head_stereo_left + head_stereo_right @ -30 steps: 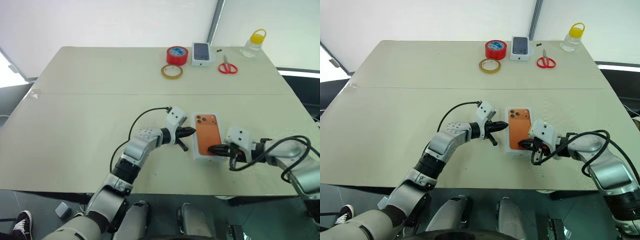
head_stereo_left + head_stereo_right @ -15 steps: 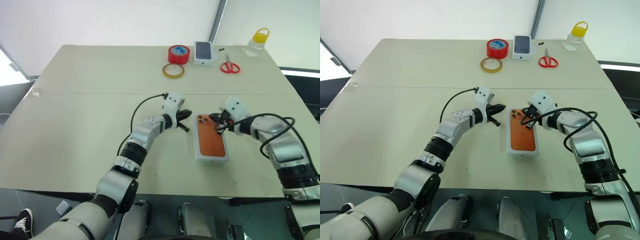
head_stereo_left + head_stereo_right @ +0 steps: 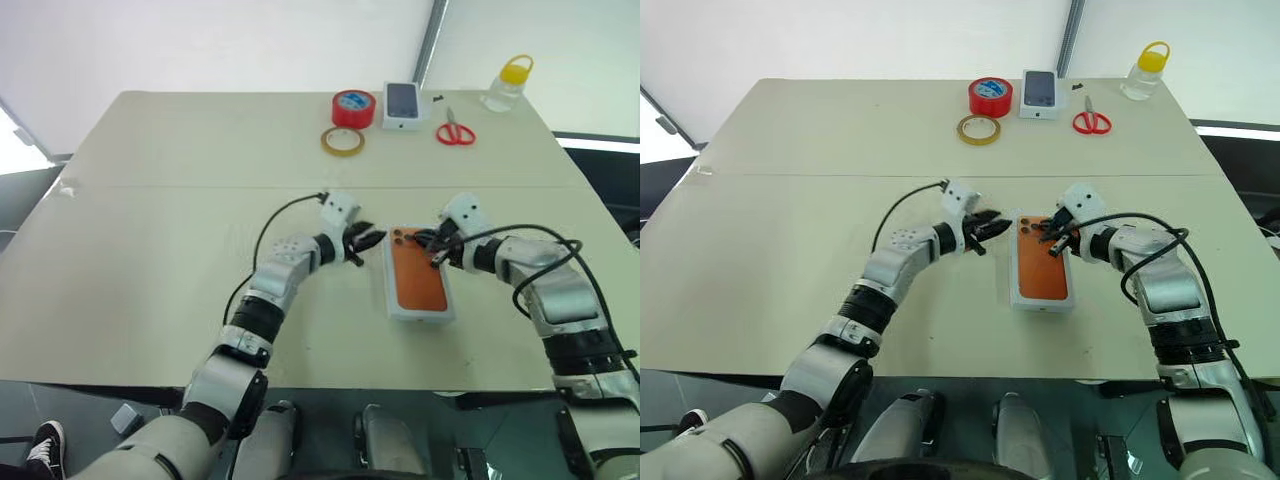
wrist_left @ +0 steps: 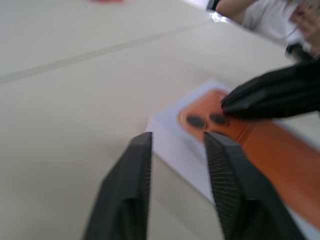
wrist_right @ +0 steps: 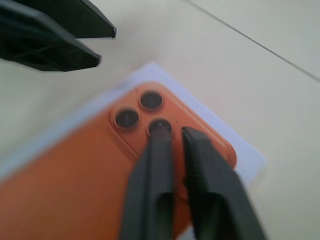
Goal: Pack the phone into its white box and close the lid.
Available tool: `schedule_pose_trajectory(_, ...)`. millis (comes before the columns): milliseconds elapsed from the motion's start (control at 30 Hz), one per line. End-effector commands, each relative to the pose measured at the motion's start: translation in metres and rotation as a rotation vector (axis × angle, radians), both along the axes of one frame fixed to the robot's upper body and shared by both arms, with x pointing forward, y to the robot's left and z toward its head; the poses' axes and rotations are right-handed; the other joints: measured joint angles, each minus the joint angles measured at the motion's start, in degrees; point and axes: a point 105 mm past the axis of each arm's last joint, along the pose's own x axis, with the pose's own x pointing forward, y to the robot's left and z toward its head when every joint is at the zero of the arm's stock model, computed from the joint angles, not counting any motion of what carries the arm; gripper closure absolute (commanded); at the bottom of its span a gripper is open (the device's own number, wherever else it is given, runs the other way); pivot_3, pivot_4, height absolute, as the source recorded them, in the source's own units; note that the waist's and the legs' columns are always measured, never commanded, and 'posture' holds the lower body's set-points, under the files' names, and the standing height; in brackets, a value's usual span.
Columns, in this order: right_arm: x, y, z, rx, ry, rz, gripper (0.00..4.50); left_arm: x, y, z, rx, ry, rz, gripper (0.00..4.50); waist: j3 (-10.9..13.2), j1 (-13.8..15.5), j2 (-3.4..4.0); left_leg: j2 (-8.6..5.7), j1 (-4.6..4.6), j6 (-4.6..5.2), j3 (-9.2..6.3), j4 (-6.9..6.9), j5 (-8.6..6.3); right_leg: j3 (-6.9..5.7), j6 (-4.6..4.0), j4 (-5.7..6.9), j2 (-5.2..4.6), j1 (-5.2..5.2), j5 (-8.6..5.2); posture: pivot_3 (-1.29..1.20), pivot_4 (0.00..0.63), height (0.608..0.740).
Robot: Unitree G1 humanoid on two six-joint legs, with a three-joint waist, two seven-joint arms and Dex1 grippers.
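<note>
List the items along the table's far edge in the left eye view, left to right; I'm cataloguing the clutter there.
Yellow tape ring → red tape roll → small white carton printed with a phone → red scissors → clear bottle with a yellow cap.

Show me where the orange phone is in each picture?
Left eye view: the phone is low and right of centre.
Right eye view: low, near the centre.
Left wrist view: at the right.
Right wrist view: lower left.
Shared landmark: its dark camera lenses.
</note>
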Motion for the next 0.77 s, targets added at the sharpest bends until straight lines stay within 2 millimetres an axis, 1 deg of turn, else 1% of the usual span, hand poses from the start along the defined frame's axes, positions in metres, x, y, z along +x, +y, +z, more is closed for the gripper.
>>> schedule_pose_trajectory(33,-0.006,0.004,0.034,0.022,-0.092,0.077,2.09,-0.009,0.029,0.035,-0.038,-0.113,-0.011,0.53,0.0,-0.2,0.01,0.01,0.00,0.00,0.00,-0.02,0.00,0.00,0.00,0.00,0.01,-0.01,0.00,0.00,0.150,0.740)
schedule_pose_trajectory(67,-0.009,0.004,0.035,0.022,-0.094,0.102,1.62,-0.012,0.041,0.042,-0.033,-0.140,-0.004,0.08,0.0,-0.4,0.01,0.01,0.01,0.00,0.00,-0.04,0.00,0.01,0.00,0.00,0.01,-0.02,0.00,0.00,0.150,0.740)
schedule_pose_trajectory(100,-0.011,0.002,0.035,0.006,-0.097,0.116,1.13,-0.014,0.055,0.048,-0.022,-0.155,0.014,0.00,0.0,-0.6,0.02,0.02,0.00,0.00,-0.01,-0.05,0.00,0.01,0.00,-0.01,0.02,-0.02,0.00,0.00,0.150,0.740)
schedule_pose_trajectory(167,-0.014,-0.003,0.035,-0.012,-0.094,0.137,0.13,-0.020,0.072,0.056,0.006,-0.193,0.029,0.00,0.0,-0.9,0.03,0.02,0.00,0.01,-0.01,-0.04,-0.01,0.01,-0.01,0.02,0.02,-0.03,0.00,0.00,0.150,0.740)
schedule_pose_trajectory(233,-0.019,-0.007,0.036,-0.032,-0.092,0.171,0.06,-0.030,0.091,0.064,0.002,-0.192,0.025,0.00,0.0,-0.9,0.03,0.01,0.01,0.17,-0.02,-0.04,-0.10,0.00,-0.02,0.02,0.02,-0.01,0.01,0.00,0.150,0.740)
schedule_pose_trajectory(267,-0.022,-0.010,0.039,-0.052,-0.115,0.184,0.06,-0.036,0.104,0.067,-0.002,-0.200,0.032,0.00,0.0,-0.9,0.04,0.01,0.01,0.24,-0.02,-0.03,-0.14,0.00,-0.02,0.01,0.01,0.01,0.01,0.00,0.150,0.740)
schedule_pose_trajectory(300,-0.026,-0.014,0.040,-0.068,-0.119,0.206,0.06,-0.043,0.122,0.064,0.012,-0.189,0.049,0.00,0.0,-0.9,0.04,0.01,0.02,0.25,-0.02,-0.03,-0.15,0.00,-0.02,0.01,0.00,0.01,0.01,0.00,0.150,0.740)
schedule_pose_trajectory(333,-0.029,-0.017,0.040,-0.077,-0.121,0.220,0.06,-0.048,0.133,0.062,0.026,-0.181,0.060,0.00,0.0,-1.0,0.07,0.01,0.01,0.25,-0.02,-0.06,-0.14,0.00,-0.02,-0.01,0.00,-0.01,0.01,0.00,0.150,0.740)
schedule_pose_trajectory(400,-0.036,-0.029,0.037,-0.131,-0.130,0.230,0.06,-0.057,0.161,0.053,0.060,-0.167,0.124,0.00,0.0,-1.0,0.12,0.04,0.03,0.24,-0.01,-0.09,-0.14,0.02,-0.03,-0.02,0.01,-0.03,0.00,0.00,0.150,0.740)
schedule_pose_trajectory(433,-0.038,-0.032,0.036,-0.147,-0.134,0.231,0.06,-0.060,0.168,0.050,0.071,-0.164,0.143,0.00,0.0,-0.9,0.13,0.05,0.03,0.24,-0.01,-0.09,-0.15,0.02,-0.03,-0.03,0.01,-0.03,0.00,0.00,0.150,0.740)
schedule_pose_trajectory(500,-0.044,-0.043,0.031,-0.172,-0.128,0.227,0.06,-0.071,0.188,0.039,0.101,-0.127,0.190,0.00,0.1,-0.8,0.14,0.06,0.03,0.27,-0.02,-0.08,-0.16,0.01,-0.04,-0.02,0.01,-0.01,0.01,0.00,0.150,0.740)
schedule_pose_trajectory(567,-0.049,-0.049,0.029,-0.184,-0.132,0.224,0.06,-0.081,0.201,0.030,0.136,-0.104,0.218,0.00,0.1,-0.7,0.14,0.05,0.06,0.31,-0.02,-0.06,-0.19,0.01,-0.06,-0.04,-0.02,0.07,0.01,0.00,0.150,0.740)
schedule_pose_trajectory(633,-0.053,-0.053,0.027,-0.198,-0.132,0.231,0.06,-0.089,0.209,0.025,0.160,-0.096,0.238,0.00,0.1,-0.7,0.16,0.05,0.07,0.34,-0.02,-0.07,-0.21,0.01,-0.06,-0.06,-0.04,0.08,0.01,0.00,0.150,0.740)
schedule_pose_trajectory(700,-0.056,-0.056,0.027,-0.208,-0.144,0.243,0.06,-0.096,0.216,0.022,0.182,-0.094,0.258,0.00,0.1,-0.7,0.17,0.05,0.06,0.34,-0.01,-0.08,-0.21,0.01,-0.06,-0.08,-0.05,0.06,0.01,0.00,0.150,0.740)
schedule_pose_trajectory(767,-0.057,-0.059,0.025,-0.229,-0.157,0.248,0.06,-0.101,0.228,0.014,0.242,-0.101,0.286,0.00,0.1,-0.7,0.17,0.05,0.06,0.34,-0.01,-0.09,-0.21,0.01,-0.07,-0.09,-0.05,0.07,0.00,0.00,0.150,0.740)
